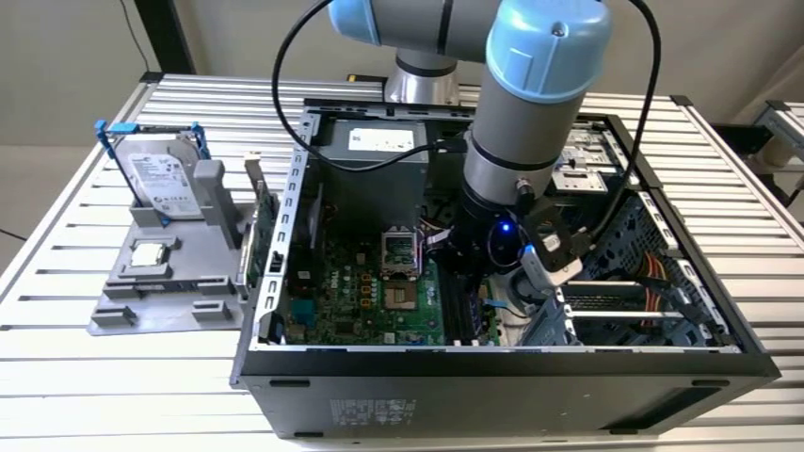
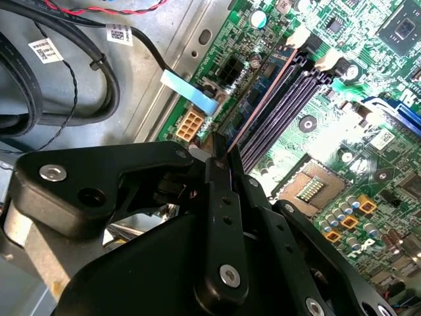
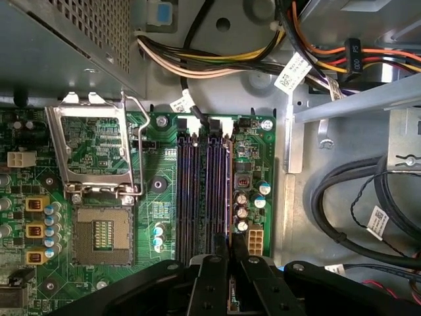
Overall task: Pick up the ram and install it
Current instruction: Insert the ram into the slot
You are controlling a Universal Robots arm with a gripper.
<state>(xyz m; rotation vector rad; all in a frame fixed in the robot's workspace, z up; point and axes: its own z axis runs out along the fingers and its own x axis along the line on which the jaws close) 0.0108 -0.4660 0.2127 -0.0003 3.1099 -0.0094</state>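
Black jaws [image 2: 220,157] stand nearly closed in both wrist views, pinched on a thin board seen edge-on, which I judge to be the ram [image 2: 231,143]; too little of it shows to be certain. It hangs directly over the dark memory slots [image 3: 191,191] of the green motherboard [image 3: 158,210], its edge running along the slot nearest the jaws, and whether it already touches the slot I cannot tell. Such a stick should be light and stiff but fragile: best gripped by its flat faces near the middle of its length, well away from the contact edge, and kept square to the slot. Beside the slots lies the open processor socket [image 3: 102,234]. Further off, in the exterior view, the arm reaches down into the open computer case [image 1: 503,377] on the slatted metal counter [image 1: 126,377], and a grey holder [image 1: 164,292] carrying a hard drive [image 1: 164,174] stands toward the exterior view's left
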